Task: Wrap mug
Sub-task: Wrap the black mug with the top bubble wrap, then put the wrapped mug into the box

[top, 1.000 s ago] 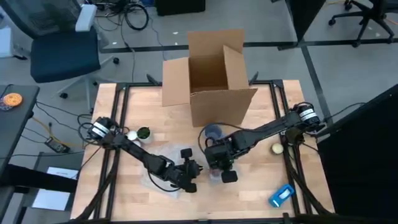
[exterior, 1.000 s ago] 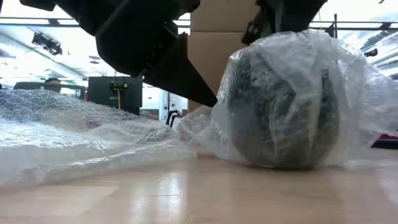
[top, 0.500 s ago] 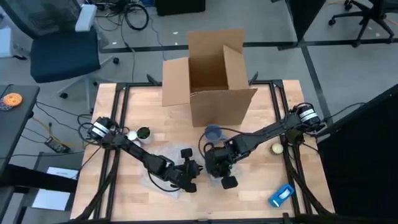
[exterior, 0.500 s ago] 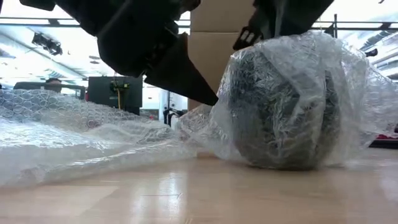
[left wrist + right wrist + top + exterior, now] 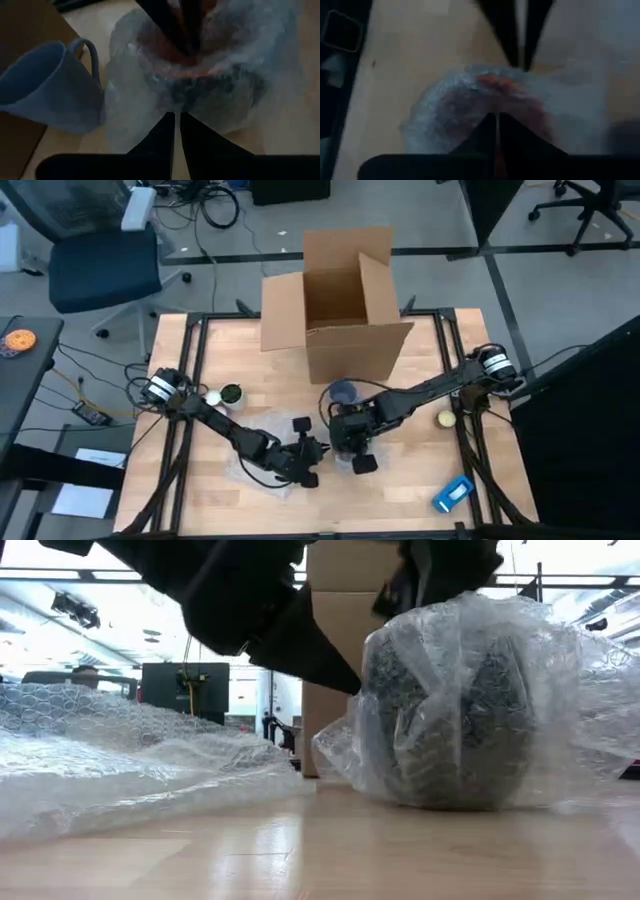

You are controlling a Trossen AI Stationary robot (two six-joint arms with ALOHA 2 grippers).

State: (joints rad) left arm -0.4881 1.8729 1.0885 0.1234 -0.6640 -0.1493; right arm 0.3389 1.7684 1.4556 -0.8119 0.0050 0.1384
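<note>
Mug [image 5: 445, 720] mostly swathed in wrap [image 5: 120, 765]. Left gripper [image 5: 176, 131] and right gripper [image 5: 497, 131] jaws pinched on wrap. Loose tail left to tuck.

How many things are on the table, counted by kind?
Mugs: 2, a wrapped mug and a blue mug
Cardboard box: 1
Bubble wrap sheet: 1
Small blue box: 1
Yellow ball: 1
Green round thing: 1
Total: 7

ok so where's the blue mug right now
In the high view the blue mug sits unwrapped at mid-table, just in front of the cardboard box and behind the bubble-wrapped mug, beside the right arm.
</note>
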